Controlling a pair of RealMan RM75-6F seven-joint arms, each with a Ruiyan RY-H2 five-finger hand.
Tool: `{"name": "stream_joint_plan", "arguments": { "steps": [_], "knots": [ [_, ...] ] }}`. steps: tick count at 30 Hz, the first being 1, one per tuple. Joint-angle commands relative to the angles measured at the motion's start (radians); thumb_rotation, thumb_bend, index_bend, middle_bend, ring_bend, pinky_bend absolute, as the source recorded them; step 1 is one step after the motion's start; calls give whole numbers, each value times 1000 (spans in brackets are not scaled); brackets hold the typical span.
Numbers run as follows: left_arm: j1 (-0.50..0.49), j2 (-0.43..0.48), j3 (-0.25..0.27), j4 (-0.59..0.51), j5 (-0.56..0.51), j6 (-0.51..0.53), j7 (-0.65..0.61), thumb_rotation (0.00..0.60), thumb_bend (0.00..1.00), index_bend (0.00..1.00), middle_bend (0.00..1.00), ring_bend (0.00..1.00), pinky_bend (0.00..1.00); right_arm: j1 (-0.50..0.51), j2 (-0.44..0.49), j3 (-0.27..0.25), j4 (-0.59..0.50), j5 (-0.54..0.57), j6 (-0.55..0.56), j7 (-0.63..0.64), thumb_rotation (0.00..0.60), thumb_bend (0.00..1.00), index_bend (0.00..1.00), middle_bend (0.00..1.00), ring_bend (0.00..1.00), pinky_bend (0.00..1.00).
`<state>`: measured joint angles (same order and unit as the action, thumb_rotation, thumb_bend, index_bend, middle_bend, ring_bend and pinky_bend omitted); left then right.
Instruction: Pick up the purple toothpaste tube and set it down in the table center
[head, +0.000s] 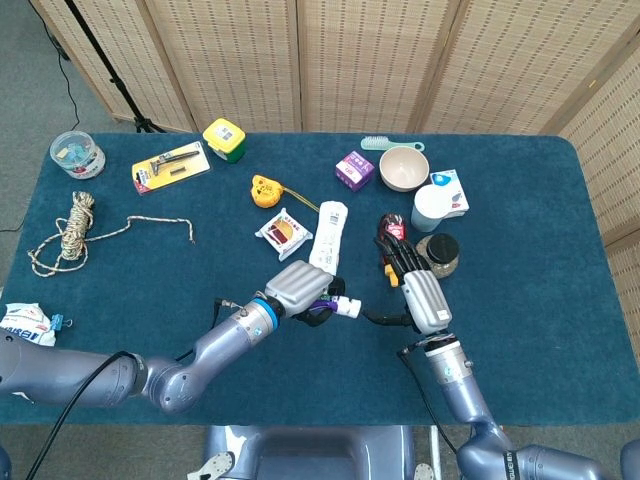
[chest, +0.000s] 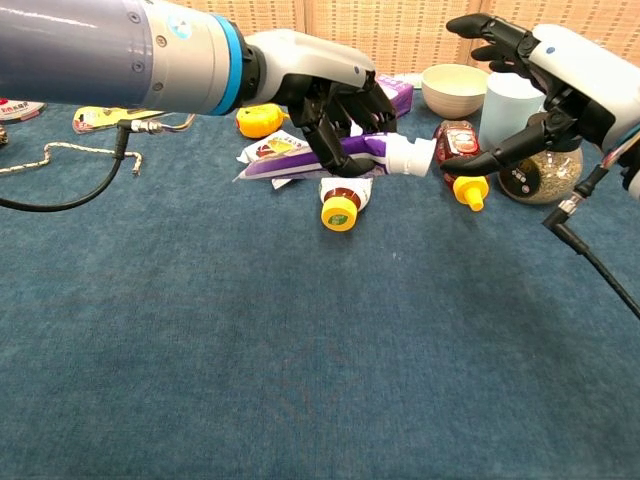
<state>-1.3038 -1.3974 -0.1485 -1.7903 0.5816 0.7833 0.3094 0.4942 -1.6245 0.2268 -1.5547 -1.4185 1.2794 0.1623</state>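
Above the blue table (chest: 200, 350), near its middle, the left hand (chest: 335, 105) holds the purple toothpaste tube (chest: 330, 160) lifted clear of the cloth, fingers wrapped around its body and its white cap (chest: 410, 156) pointing toward the right hand (chest: 545, 85). That right hand holds nothing, its fingers spread, one dark fingertip (chest: 450, 160) reaching just beside the cap; whether it touches cannot be told. Directly below the tube lies a white tube with a yellow cap (chest: 342, 200), and a small snack packet (head: 283, 230) sits just behind. A red squeeze bottle (chest: 457, 140), a cream bowl (chest: 453, 88) and a pale cup (chest: 510, 105) stand toward the right. The pick-up looks done: the tube is off the surface and firmly gripped. What remains, by this view, is lowering it onto open cloth at the center and letting go, clear of the tube underneath.
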Motion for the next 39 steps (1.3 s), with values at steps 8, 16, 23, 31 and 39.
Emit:
{"name": "stream_joint_plan", "arguments": {
  "steps": [8, 16, 23, 31, 39],
  "knots": [
    [58, 45, 28, -31, 71, 43, 0, 600, 1000, 524, 451, 538, 570, -13, 64, 10, -41, 43, -41, 97, 600, 0, 0, 0, 0, 0],
    [92, 71, 23, -44, 104, 59, -9, 600, 1000, 524, 451, 538, 570, -24, 89, 20, -78, 88, -93, 263, 590, 0, 0, 0, 0, 0],
    [102, 76, 18, -51, 121, 67, 6, 600, 1000, 524, 451, 538, 570, -38, 106, 41, -120, 107, -128, 479, 418, 0, 0, 0, 0, 0],
    [102, 69, 4, -54, 121, 73, 19, 600, 1000, 524, 451, 538, 570, -54, 122, 52, -150, 107, -149, 644, 211, 0, 0, 0, 0, 0],
    [91, 49, -7, -54, 103, 93, 54, 600, 1000, 524, 451, 540, 575, -68, 144, 76, -201, 121, -191, 859, 109, 0, 0, 0, 0, 0]
  ]
}}
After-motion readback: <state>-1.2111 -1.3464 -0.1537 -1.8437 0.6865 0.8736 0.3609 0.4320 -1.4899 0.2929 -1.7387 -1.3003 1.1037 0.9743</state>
